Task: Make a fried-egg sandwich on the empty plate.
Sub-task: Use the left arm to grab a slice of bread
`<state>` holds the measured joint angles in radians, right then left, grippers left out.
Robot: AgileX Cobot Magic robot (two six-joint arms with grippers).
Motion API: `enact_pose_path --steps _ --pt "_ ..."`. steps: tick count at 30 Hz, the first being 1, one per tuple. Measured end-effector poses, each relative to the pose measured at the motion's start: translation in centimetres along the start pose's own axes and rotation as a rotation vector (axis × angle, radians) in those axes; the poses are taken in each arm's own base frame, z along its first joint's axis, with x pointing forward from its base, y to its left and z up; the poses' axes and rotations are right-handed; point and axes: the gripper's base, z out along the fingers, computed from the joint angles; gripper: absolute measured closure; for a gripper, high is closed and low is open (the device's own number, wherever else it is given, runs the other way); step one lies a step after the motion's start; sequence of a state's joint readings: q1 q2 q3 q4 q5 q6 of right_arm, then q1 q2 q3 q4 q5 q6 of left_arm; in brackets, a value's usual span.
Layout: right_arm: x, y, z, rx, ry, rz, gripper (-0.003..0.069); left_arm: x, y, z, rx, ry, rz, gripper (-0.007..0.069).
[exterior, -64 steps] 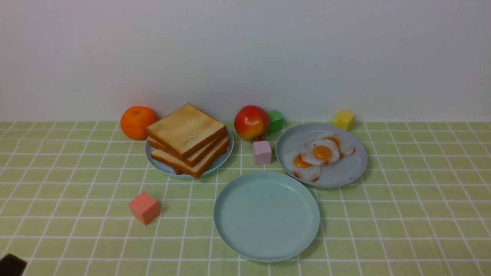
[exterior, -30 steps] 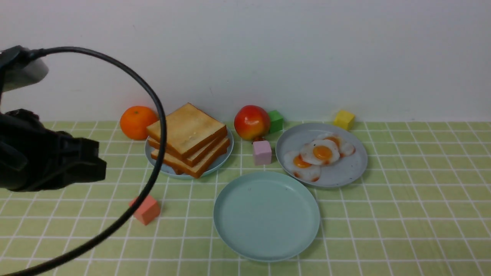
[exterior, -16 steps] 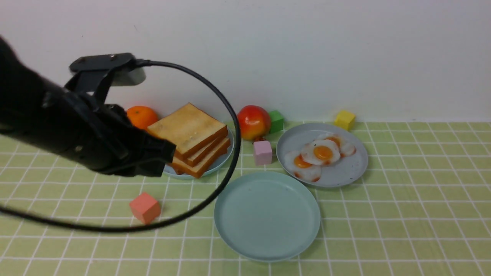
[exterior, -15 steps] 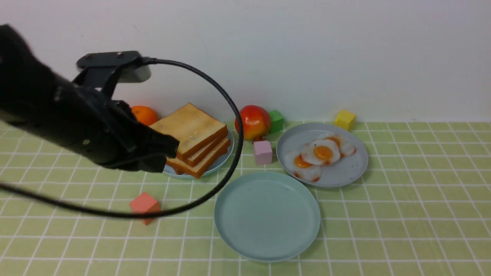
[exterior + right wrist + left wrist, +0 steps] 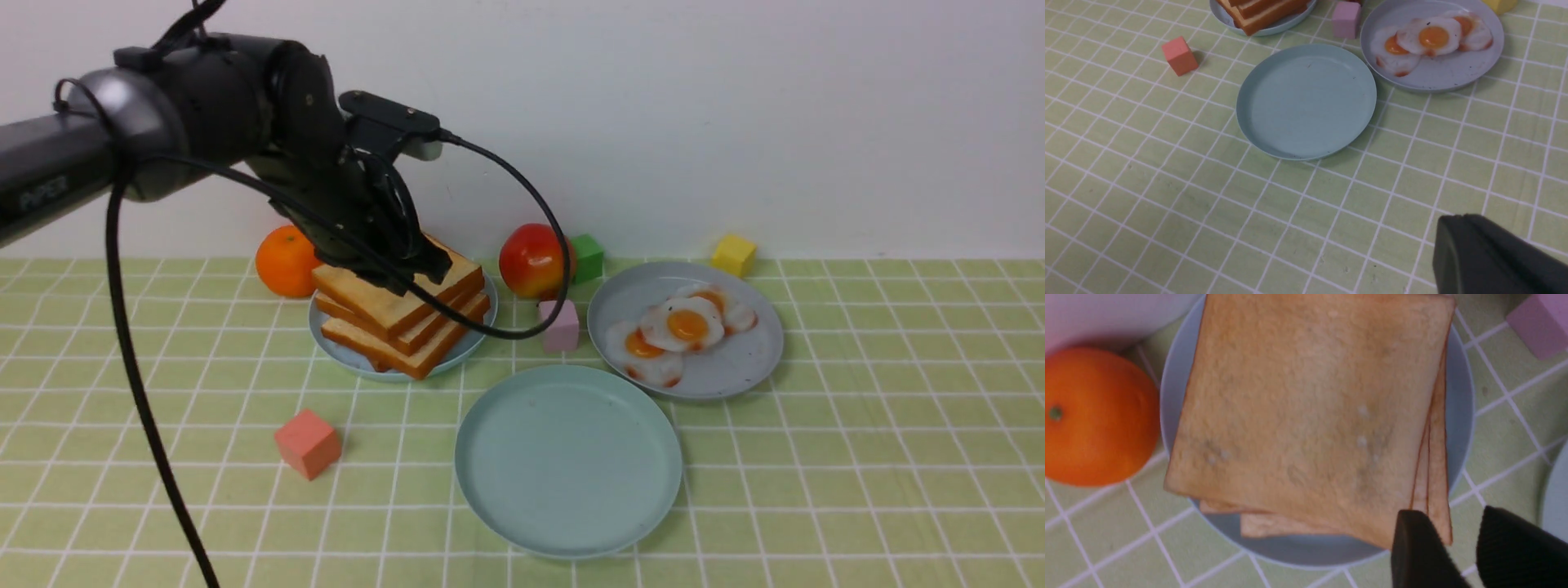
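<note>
Green checked cloth (image 5: pixel 898 457). My left gripper (image 5: pixel 1449 526), jaws part open and empty, hovers at a corner of the top toast (image 5: pixel 1306 408); right gripper (image 5: pixel 1474 245) closed. Teal plate (image 5: pixel 490 490) sits bare nearby. Closing deep could pinch two slices.

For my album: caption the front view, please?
Robot's left arm hovers over the toast stack; teal plate sits empty.

One word read, on the left arm (image 5: pixel 49 175)

The brand word "PiPER" is printed in pale grey letters on the dark, glossy link of the left arm, close to the left edge of the front view. The letters are slightly blurred and are set slanted, along the line of the link. Nothing legible is found in either wrist view.
</note>
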<state>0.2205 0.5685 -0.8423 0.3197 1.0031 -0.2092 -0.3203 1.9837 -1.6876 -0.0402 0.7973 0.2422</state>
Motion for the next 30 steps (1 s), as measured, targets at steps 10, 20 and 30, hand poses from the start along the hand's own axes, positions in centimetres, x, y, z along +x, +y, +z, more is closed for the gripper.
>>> enact_pose_path --steps 10,20,30 --pt "0.0 -0.1 0.0 0.016 -0.005 -0.009 0.0657 0.4 0.5 4.4 -0.046 -0.005 0.123 0.0100" --pt "-0.1 -0.2 0.0 0.017 -0.006 -0.010 0.0656 0.7 0.6 6.2 -0.062 0.009 0.153 0.0284" --pt "0.1 -0.1 0.0 0.012 0.015 -0.010 0.0651 0.2 0.3 4.5 -0.068 0.001 0.175 0.0522"
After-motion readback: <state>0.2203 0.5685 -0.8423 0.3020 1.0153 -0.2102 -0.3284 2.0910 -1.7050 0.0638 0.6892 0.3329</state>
